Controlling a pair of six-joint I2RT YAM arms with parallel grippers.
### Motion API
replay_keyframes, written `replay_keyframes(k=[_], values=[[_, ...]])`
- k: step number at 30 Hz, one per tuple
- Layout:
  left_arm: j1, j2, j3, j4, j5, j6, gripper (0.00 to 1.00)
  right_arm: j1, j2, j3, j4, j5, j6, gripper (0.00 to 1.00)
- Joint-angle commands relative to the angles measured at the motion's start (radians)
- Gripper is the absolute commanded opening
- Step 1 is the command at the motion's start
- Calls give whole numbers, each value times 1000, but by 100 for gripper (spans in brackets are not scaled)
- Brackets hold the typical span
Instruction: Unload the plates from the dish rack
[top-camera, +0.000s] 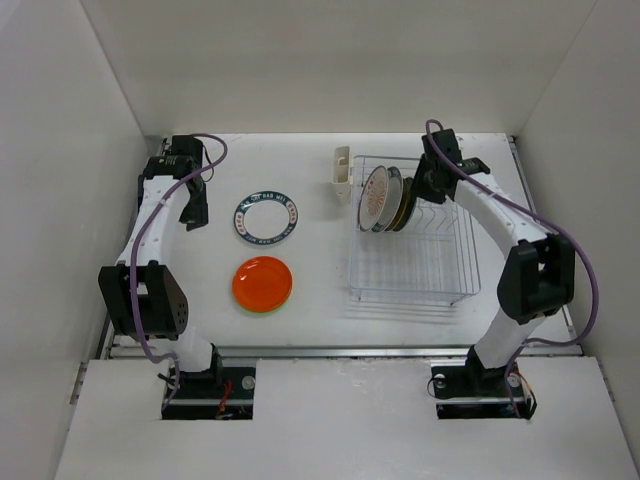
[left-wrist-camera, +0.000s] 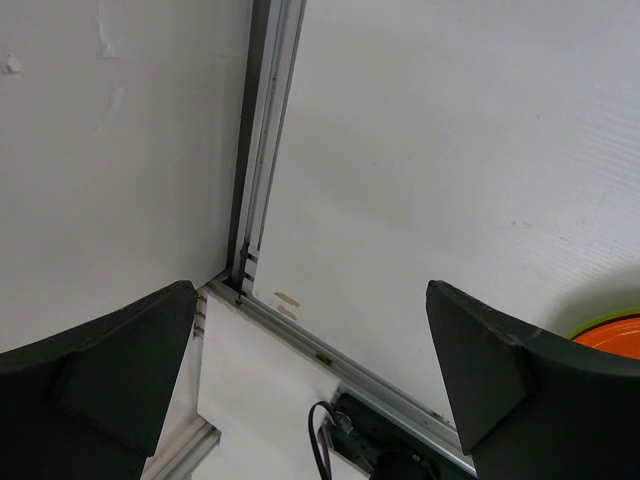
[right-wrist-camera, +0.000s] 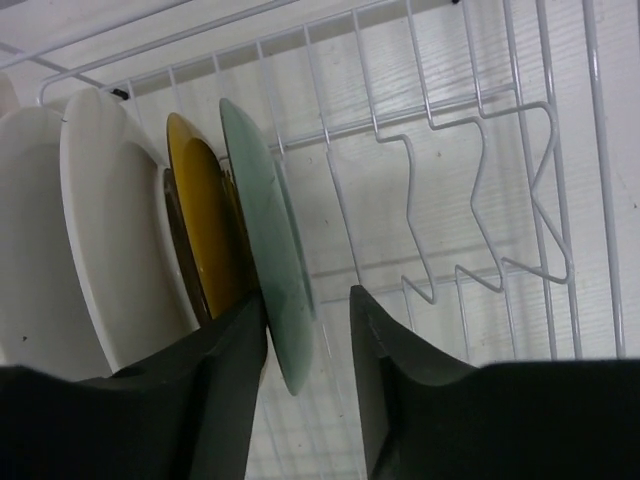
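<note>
Right gripper (right-wrist-camera: 308, 300): jaws are set astride the rim of the pale green plate (right-wrist-camera: 262, 220), narrowed but not clamped, with a gap seen on one side. The amber plate (right-wrist-camera: 205, 235) just behind could be caught and dragged. Both are stood in the dish rack (right-wrist-camera: 470, 190). Left gripper (left-wrist-camera: 310, 300) is held wide, empty.

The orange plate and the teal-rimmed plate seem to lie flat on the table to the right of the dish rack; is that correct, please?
Not quite: the orange plate and the teal-rimmed plate lie flat on the table to the left of the dish rack, as the top external view shows.
</note>
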Motion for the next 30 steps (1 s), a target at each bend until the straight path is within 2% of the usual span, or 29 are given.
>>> replay_keyframes(k=[1, 5, 8, 9, 12, 17, 18, 21, 24, 26, 27, 28, 30], values=[[3, -39, -8, -11, -5, -2, 100, 4, 39, -1, 54, 23, 11, 42], [3, -39, -8, -11, -5, -2, 100, 4, 63, -1, 63, 1, 11, 36], [3, -39, -8, -11, -14, -2, 100, 4, 63, -1, 63, -9, 2, 22], [3, -39, -8, -11, -14, -2, 100, 4, 47, -1, 63, 9, -7, 12], [3, -39, -8, -11, -14, -2, 100, 27, 17, 48, 7, 112, -30, 0], [3, -39, -8, -11, -14, -2, 100, 78, -17, 215, -169, 403, -40, 0], [3, -39, -8, -11, -14, -2, 100, 87, -17, 274, -200, 508, -40, 0], [3, -39, -8, -11, -2, -2, 100, 118, -45, 370, -297, 698, -40, 0], [3, -48, 1, -11, 47, 7, 100, 191, -74, 410, -340, 785, -40, 0], [3, -49, 12, -21, 160, 60, 100, 254, -111, 410, -299, 734, -64, 0], [3, -61, 27, -40, 385, 94, 100, 288, -124, 384, -256, 674, -122, 0], [3, -77, 36, -78, 518, 135, 100, 355, -140, 357, -207, 521, -144, 0], [3, -113, 47, -106, 748, 232, 100, 409, -180, 257, -34, 329, -168, 0]])
